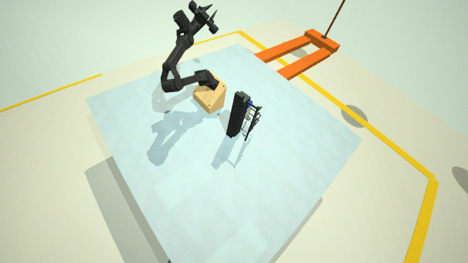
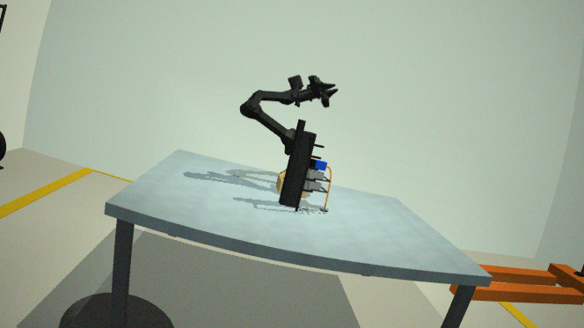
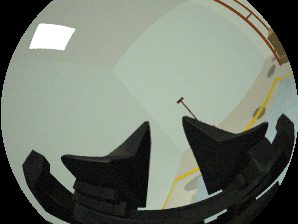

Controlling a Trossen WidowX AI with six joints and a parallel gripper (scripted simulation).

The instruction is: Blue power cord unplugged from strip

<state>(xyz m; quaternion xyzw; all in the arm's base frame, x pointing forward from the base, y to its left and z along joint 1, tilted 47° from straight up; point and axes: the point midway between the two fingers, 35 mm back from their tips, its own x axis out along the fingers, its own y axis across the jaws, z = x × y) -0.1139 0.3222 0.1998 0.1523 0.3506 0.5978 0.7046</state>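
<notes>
Pale green walls all round, beige floor with yellow lines [image 1: 356, 115], and an orange pallet-jack fork [image 1: 299, 56] parked past the far corner of my table [image 2: 211, 226]. Tabletop is light blue-grey, on dark legs.

Arm base sits on a tan wedge block [image 1: 211, 97] near the middle of the table. Arm folds up and over from there; the gripper [image 2: 331, 90] is high in the air, above the power strip [image 2: 299, 169] and well apart from it, fingers pointing roughly sideways toward the fork side.

From the wrist view I see both fingers partway in, with a clear gap between them and only wall and floor showing through it. Nothing gripped, so I'm calling it part open and holding nothing.

Power strip is a black bar standing nearly upright on the table, just beside the wedge block. Blue plug [image 2: 321, 165] is seated in the strip's upper half, with grey plugs [image 2: 314, 179] stacked under it on the same face. An orange cord [image 2: 329, 191] loops from that stack down to the tabletop. Can't make out the blue plug's own cord at this resolution.
</notes>
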